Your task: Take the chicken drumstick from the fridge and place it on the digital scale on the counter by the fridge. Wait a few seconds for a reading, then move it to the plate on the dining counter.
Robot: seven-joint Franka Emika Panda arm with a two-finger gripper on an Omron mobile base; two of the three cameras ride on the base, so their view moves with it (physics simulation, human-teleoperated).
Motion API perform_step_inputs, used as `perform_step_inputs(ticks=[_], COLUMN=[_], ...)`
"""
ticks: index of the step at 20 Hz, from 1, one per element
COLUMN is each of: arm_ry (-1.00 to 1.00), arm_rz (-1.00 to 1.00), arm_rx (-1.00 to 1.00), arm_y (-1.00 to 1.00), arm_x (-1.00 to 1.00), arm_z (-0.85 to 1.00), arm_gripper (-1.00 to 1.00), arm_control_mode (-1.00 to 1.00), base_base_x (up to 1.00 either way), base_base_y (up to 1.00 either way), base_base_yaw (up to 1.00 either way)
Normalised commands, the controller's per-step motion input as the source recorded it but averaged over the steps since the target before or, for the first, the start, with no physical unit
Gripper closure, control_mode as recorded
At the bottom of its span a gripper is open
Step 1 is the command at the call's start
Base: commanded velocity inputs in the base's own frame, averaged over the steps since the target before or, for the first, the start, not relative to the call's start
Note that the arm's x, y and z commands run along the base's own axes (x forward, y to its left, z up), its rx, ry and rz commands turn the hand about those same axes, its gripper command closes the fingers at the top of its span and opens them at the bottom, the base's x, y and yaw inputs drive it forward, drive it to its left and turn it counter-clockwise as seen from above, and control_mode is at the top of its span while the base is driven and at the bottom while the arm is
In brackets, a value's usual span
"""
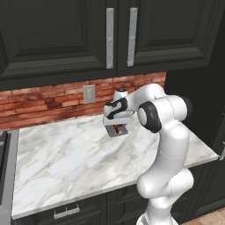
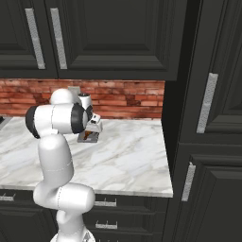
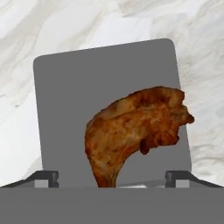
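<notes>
My pincer (image 3: 112,181) stands wide open, holding nothing, just above the chicken drumstick (image 3: 138,129) lying on the digital scale (image 3: 65,105) on the worktop (image 1: 66,154); it looks light, firm and perhaps greasy, best gripped across its meaty middle.

Black upper cabinets (image 1: 66,35), red brick backsplash (image 1: 39,103), wall outlet (image 1: 89,93)

Arm (image 1: 165,145) bent forward; wrist pointing down; jaws spread wide.
</notes>
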Motion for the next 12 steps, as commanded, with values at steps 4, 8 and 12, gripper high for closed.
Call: perform_step_inputs(ticks=[4,8,12], arm_ry=[-0.04,-0.11,-0.10], arm_rz=[0.01,0.04,0.04], arm_rx=[0.01,0.06,0.05], arm_y=[-0.03,-0.06,-0.02], arm_x=[-0.64,-0.93,-0.82], arm_z=[0.12,0.28,0.51], arm_gripper=[-1.00,-1.00,-1.00], arm_control_mode=[-1.00,-1.00,-1.00], base_base_x=[0.00,0.00,0.00], base_base_y=[0.00,0.00,0.00], base_base_yaw=[0.00,0.00,0.00])
